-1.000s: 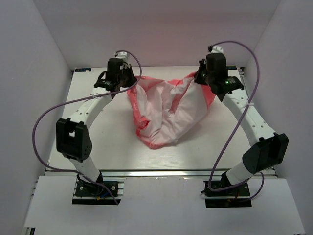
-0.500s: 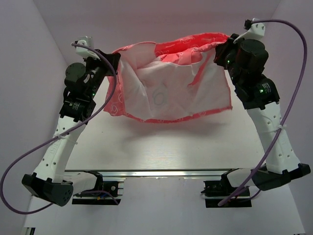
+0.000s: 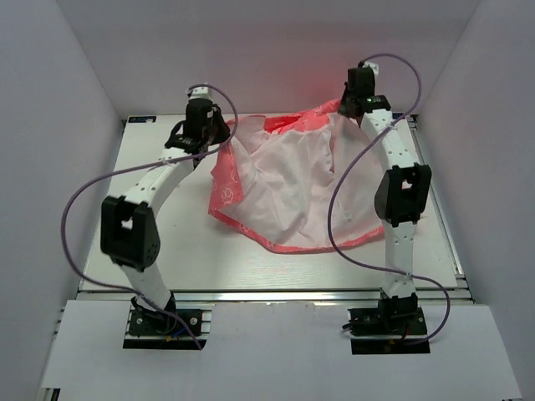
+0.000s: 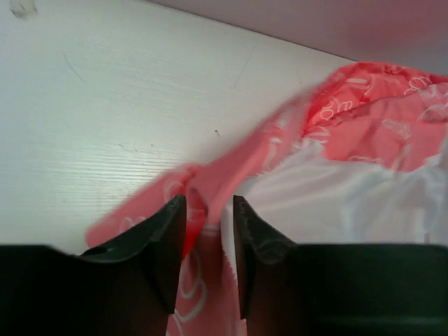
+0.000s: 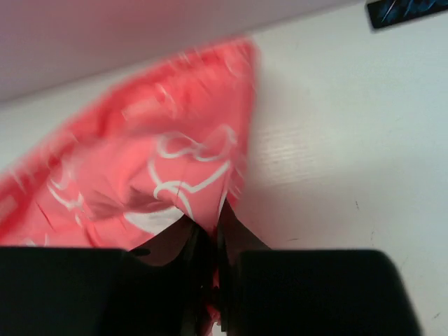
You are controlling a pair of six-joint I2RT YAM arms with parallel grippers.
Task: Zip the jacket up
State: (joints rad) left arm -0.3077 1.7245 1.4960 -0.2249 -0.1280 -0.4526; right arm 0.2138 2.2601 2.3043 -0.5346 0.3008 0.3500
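One far corner of the jacket, lying lining-up on the table, is pinched by the right gripper; the left gripper is letting the other go. Hold the right gripper's pinch firm; the zipper ends, probably hidden underneath, need finding first.

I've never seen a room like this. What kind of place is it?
Probably a robot lab booth: plain white walls, a white wood-grain table, two white jointed arms bolted at its edge.

White table — coral-pink jacket (lining up) spread across it
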